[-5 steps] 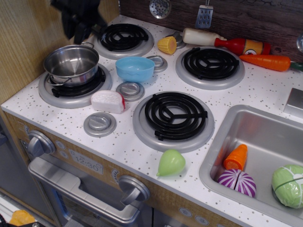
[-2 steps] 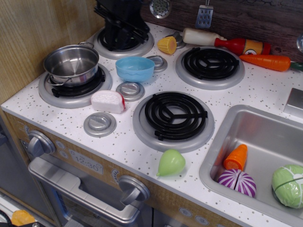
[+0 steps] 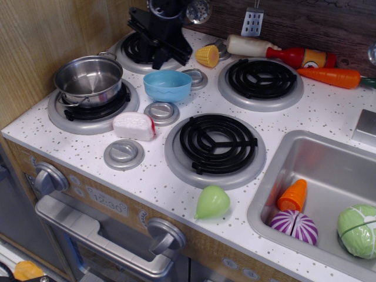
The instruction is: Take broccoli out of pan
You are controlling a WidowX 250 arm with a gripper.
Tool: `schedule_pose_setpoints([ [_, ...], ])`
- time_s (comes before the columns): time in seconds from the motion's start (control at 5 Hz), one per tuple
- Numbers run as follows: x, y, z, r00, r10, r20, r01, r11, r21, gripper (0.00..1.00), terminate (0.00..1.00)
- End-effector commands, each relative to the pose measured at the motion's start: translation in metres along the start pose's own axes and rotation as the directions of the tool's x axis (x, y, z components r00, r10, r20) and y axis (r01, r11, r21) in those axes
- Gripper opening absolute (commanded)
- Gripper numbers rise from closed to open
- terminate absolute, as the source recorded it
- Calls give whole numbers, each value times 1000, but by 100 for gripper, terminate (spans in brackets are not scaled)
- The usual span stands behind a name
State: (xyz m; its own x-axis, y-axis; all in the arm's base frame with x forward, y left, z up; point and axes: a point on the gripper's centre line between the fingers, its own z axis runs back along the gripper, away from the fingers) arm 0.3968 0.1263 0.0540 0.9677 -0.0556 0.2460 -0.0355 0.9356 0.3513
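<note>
The pan point(image 3: 89, 79) sits on the front-left burner point(image 3: 93, 106) near the left edge of the table point(image 3: 329, 111), close to the wooden side wall point(image 3: 41, 47), and its shiny inside looks bare from this angle. The broccoli cannot be made out anywhere in this view: not in the pan, and not on the white speckled top. The gripper point(image 3: 161, 44) hangs low over the back-left burner point(image 3: 135, 50), well behind the pan and just behind the light-blue bowl point(image 3: 168, 85); it is a dark mass and I cannot tell whether its jaws are spread or closed, nor whether anything is between them. Room around the pan is tight on the left by the wall, and on the right the bowl stands near it, with a white-and-red toy wedge point(image 3: 134, 126) lying in front between the burners. The widest bare stretch of the top runs along the front edge, where only a smooth pale-green teardrop toy point(image 3: 211, 202) rests, just in front of the front-middle burner point(image 3: 215, 147). To the right the top drops into the steel sink point(image 3: 305, 158), which holds an orange piece point(image 3: 293, 195), a purple-and-white onion half point(image 3: 294, 227) and a green cabbage point(image 3: 358, 230). Along the back wall lie a yellow corn piece point(image 3: 207, 56), a cream bottle point(image 3: 249, 46), a red sauce bottle point(image 3: 299, 57) and a carrot point(image 3: 330, 77), beside the back-right burner point(image 3: 261, 79).
</note>
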Motion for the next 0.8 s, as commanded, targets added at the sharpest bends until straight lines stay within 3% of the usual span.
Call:
schedule_pose_setpoints([
  [0.0,14,28,3,999,-18,40,18,1000,1,100,0],
  [0.4,14,28,3,999,-18,40,18,1000,1,100,0],
  [0.6,14,28,3,999,-18,40,18,1000,1,100,100],
])
